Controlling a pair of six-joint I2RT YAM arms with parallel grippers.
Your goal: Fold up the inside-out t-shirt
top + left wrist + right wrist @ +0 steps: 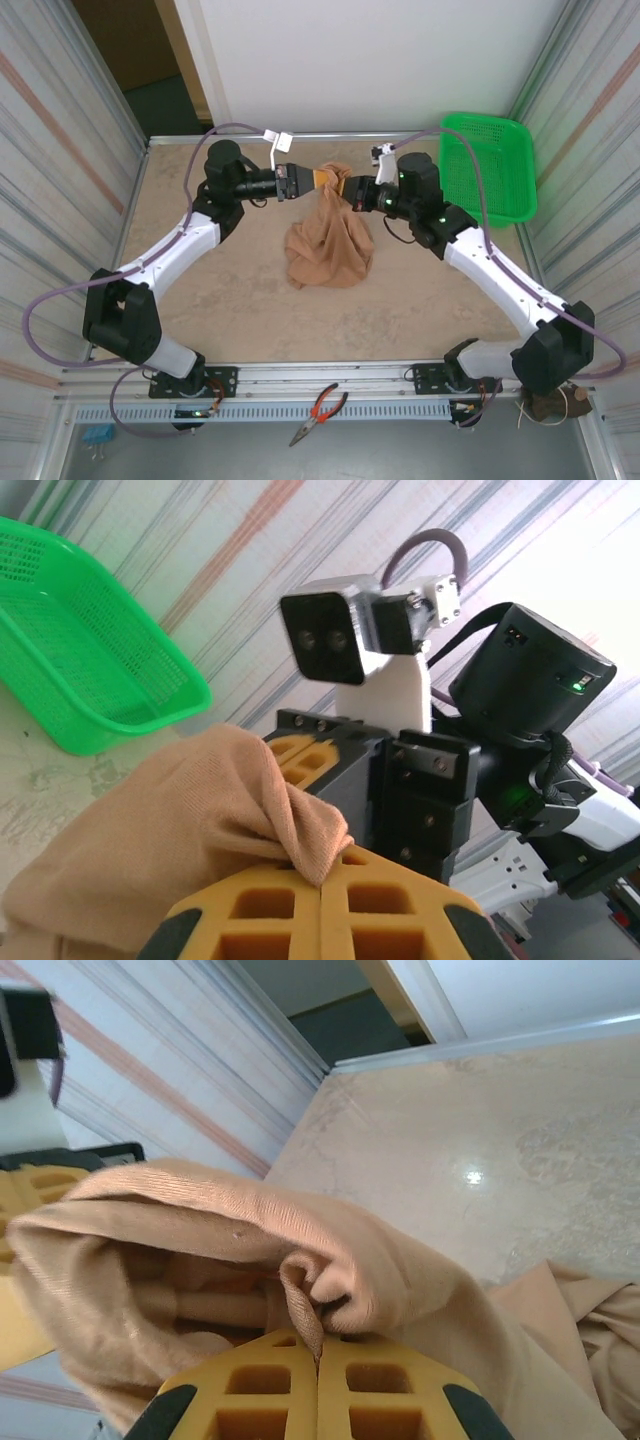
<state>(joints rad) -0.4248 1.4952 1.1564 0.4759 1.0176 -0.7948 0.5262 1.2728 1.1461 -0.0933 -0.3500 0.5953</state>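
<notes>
We see two robot arms reaching across a pale stone-patterned table [230, 300], their claws meeting almost tip to tip above its far half. The left claw [322, 180] is clamped on a bunched edge of the tan t-shirt [330, 245], and the right claw [352, 190], facing it from the other side, is clamped on the same bunch just beside it. From between the two claws the t-shirt hangs down in a gathered cone, and its lower end rests crumpled on the table below them. In the left wrist view, the left claw [320, 900] has its yellow fingers pressed together with a fold of the t-shirt [170, 820] pinched at the tips. The other arm's yellow fingers are directly beyond that fold. In the right wrist view, the right claw [318, 1380] is likewise closed on a rolled fold of the t-shirt [300, 1250], which drapes over its fingertips and trails down to its right. A green mesh basket [490, 165] sits on the table beyond the right claw, well apart from the t-shirt. Orange-handled pliers [320, 412] lie on the metal rail behind both claws, near the arm bases.
</notes>
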